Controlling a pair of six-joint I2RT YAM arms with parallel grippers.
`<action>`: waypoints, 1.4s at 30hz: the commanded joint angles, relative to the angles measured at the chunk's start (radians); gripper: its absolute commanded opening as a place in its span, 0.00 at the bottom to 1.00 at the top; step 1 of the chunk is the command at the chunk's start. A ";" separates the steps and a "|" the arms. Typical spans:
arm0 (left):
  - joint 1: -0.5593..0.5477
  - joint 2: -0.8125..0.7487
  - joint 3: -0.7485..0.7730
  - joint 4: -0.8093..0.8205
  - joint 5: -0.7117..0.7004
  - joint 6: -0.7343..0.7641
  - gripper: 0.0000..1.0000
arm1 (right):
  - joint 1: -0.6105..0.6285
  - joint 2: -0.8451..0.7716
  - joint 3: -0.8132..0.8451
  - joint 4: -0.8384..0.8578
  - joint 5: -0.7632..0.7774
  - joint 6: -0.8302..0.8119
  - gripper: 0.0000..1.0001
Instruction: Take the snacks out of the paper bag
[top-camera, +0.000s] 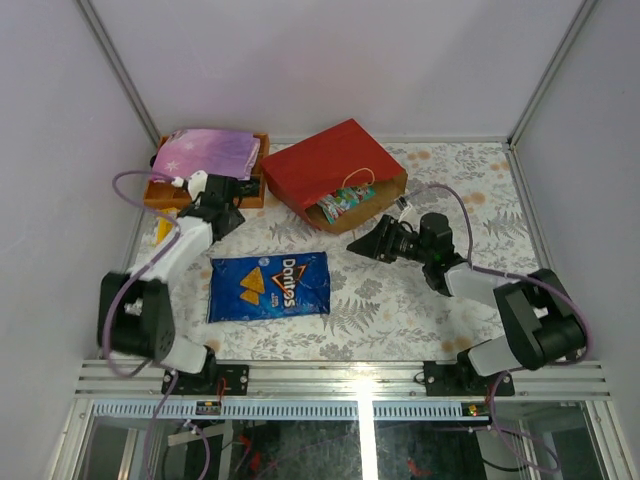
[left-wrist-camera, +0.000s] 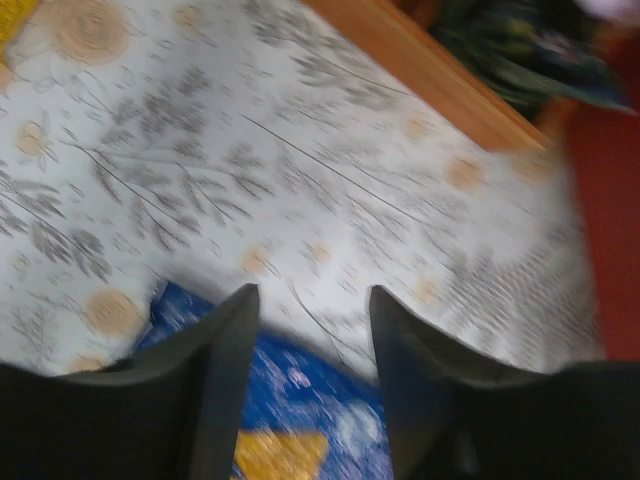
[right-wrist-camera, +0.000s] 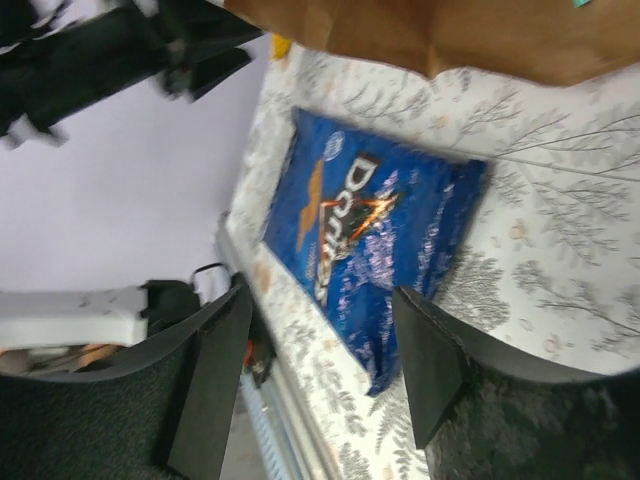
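Note:
The red paper bag (top-camera: 335, 165) lies on its side at the back, its brown mouth facing front-right. Small glossy packets (top-camera: 345, 203), green and pink, show inside the mouth. The blue Doritos bag (top-camera: 270, 285) lies flat on the table, outside the paper bag. My left gripper (top-camera: 230, 222) is open and empty above the Doritos bag's far left corner (left-wrist-camera: 300, 420). My right gripper (top-camera: 357, 245) is open and empty just in front of the bag's mouth, turned toward the Doritos bag (right-wrist-camera: 370, 240). The kraft inside (right-wrist-camera: 450, 35) fills the top of the right wrist view.
An orange tray (top-camera: 255, 190) at the back left holds a pink-purple starry pouch (top-camera: 205, 152). Its rim (left-wrist-camera: 430, 75) is close to my left gripper. A small yellow thing (top-camera: 163, 232) lies by the left wall. Walls close in the table on three sides.

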 joint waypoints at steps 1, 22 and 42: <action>-0.235 -0.238 -0.100 -0.031 0.055 -0.035 0.63 | 0.006 -0.123 0.015 -0.366 0.162 -0.290 0.67; -0.533 -0.050 -0.373 0.087 0.099 -0.218 1.00 | 0.006 -0.219 -0.098 -0.446 0.162 -0.329 0.74; -0.156 0.084 -0.140 0.045 0.074 0.127 1.00 | 0.007 -0.258 -0.119 -0.459 0.134 -0.331 0.74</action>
